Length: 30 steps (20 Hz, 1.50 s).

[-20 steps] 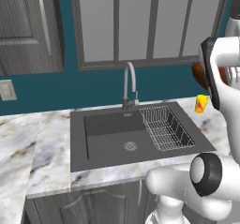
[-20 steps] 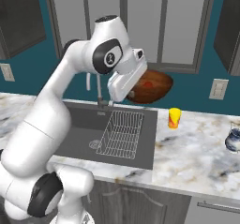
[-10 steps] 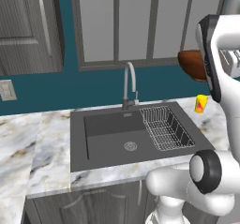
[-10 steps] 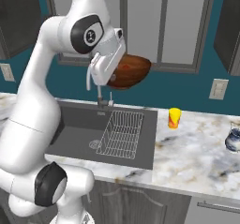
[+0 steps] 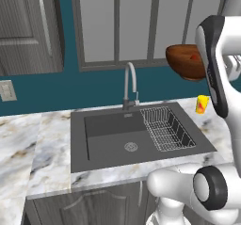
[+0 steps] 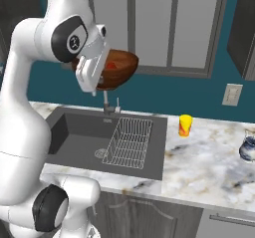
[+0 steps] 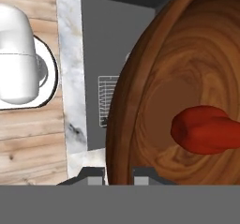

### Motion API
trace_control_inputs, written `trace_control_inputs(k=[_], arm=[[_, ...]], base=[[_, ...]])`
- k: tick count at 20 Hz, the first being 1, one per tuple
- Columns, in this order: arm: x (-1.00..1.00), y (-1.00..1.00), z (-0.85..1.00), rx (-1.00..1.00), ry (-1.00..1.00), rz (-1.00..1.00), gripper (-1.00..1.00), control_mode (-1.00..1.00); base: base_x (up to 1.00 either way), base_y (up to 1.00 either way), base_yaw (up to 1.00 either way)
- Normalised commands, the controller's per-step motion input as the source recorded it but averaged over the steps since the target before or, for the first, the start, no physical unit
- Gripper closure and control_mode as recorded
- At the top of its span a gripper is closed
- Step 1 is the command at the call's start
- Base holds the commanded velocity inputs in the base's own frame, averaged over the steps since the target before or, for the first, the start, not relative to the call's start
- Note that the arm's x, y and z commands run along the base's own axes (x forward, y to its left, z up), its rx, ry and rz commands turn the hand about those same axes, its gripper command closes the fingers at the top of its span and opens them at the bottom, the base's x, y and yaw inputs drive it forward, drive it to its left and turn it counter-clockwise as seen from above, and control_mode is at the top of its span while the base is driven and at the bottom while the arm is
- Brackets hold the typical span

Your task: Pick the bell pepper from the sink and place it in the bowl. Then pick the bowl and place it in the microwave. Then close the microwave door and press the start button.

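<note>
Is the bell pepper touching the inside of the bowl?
Touching. In the hand view the bell pepper lies on the inner wall of the bowl, no gap between them.

Round reddish-brown bowl (image 7: 187,78), right of the hand view: wood-grained, smooth, with a soft sheen. Small red bell pepper (image 7: 206,129) inside it: smooth, matt. Dark grey rectangular sink (image 5: 117,134), centre of the left base view: matt; curved faucet (image 5: 131,85) and wire rack (image 5: 164,127): brushed steel. Countertop (image 6: 209,167): polished veined marble.
</note>
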Motion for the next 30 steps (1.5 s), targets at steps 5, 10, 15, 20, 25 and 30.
trace_control_inputs(k=[5,10,15,20,25,30], arm=[[-0.32,0.14,0.26,0.00,-0.03,0.00,1.00,-1.00],[-0.10,0.02,0.01,0.00,0.00,0.00,1.00,-1.00],[0.00,0.00,0.00,0.00,0.00,0.00,1.00,-1.00],[0.00,0.00,0.00,0.00,0.00,0.00,1.00,-1.00],[0.00,0.00,0.00,0.00,0.00,0.00,1.00,-1.00],[0.00,0.00,0.00,0.00,0.00,0.00,1.00,-1.00]], base=[[0.00,0.00,0.00],[0.00,0.00,0.00],[0.00,0.00,0.00],[0.00,0.00,0.00],[0.00,0.00,0.00],[0.00,0.00,0.00]])
